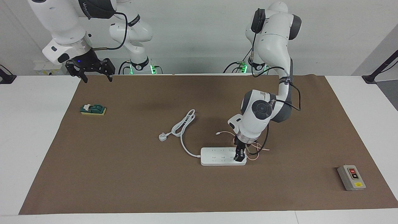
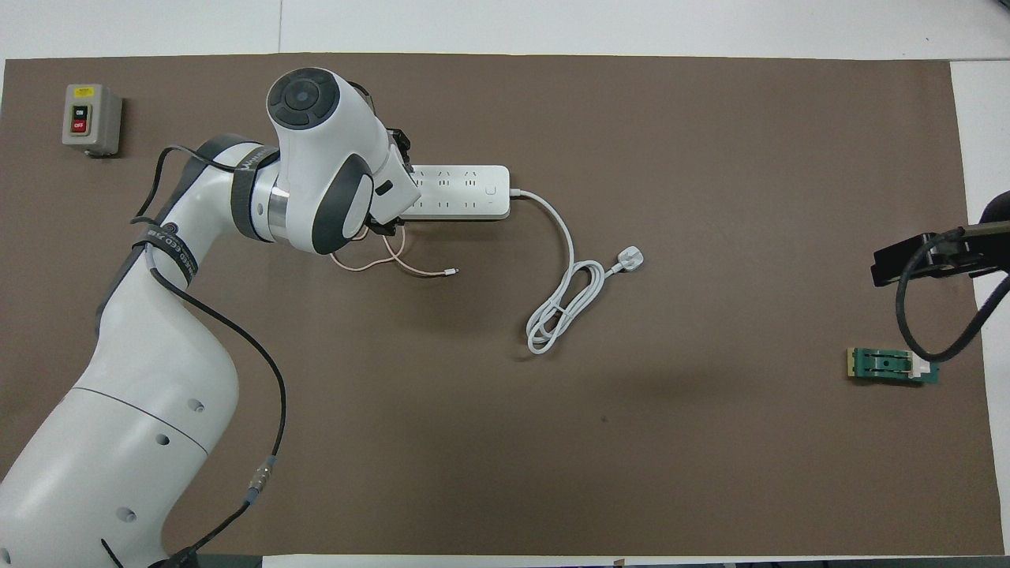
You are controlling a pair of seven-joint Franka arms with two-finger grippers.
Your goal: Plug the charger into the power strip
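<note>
The right tool (image 1: 94, 74) waits with fingers apart, holding nothing, above the worktop edge. The left tool (image 1: 239, 156) is down on the power strip (image 1: 217, 156), at its 3 o'clock end in the facing view; I cannot tell its opening. The charger is hidden; only its pink cable (image 1: 256, 149) shows.

There are 2 robot arms, and each has 1 gripper: the left gripper (image 1: 239, 157) and the right gripper (image 1: 91, 72). There is 1 long white power strip (image 1: 219, 156) with 2 rows of holes. There is 1 thin pink cable (image 2: 392, 266). There is 1 white plug (image 1: 162, 136) on 1 thick white cord (image 1: 184, 124). There is 1 grey box (image 1: 351, 177) with 2 buttons. There is 1 small green block (image 1: 93, 109). All of it sits on 1 brown mat (image 1: 130, 174).
</note>
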